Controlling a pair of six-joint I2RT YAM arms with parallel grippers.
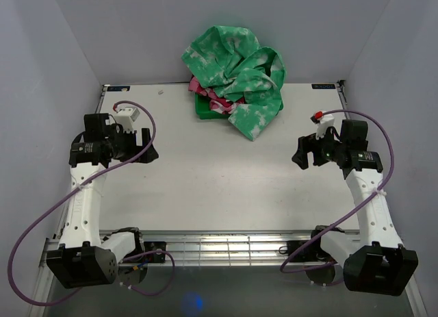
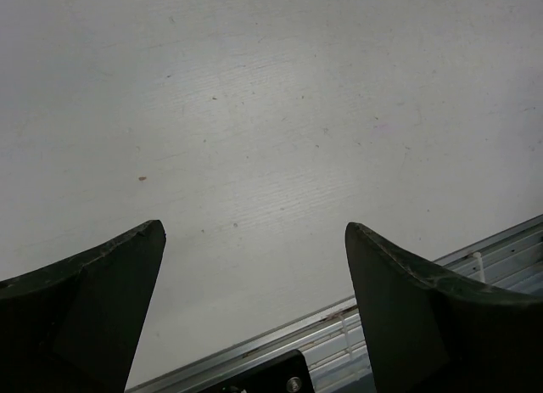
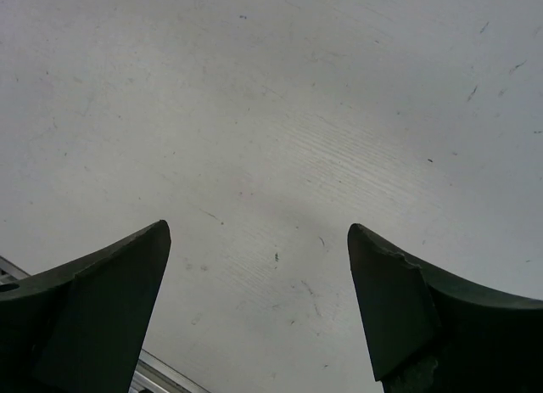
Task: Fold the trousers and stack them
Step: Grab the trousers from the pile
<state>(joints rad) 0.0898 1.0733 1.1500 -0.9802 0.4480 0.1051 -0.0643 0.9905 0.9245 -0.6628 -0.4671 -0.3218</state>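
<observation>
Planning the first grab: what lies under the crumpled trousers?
Under the trousers, a green bin and some pink cloth peek out; whatever else the bin holds is covered.

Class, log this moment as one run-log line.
trousers: crumpled heap over green bin, far edge | left gripper: open, empty | right gripper: open, empty | fold: not started

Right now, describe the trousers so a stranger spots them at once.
Go to the far edge of the white table, near its middle. The trousers lie crumpled over a green tray, bright green with white blotches, unlike the pink cloth beneath.
</observation>
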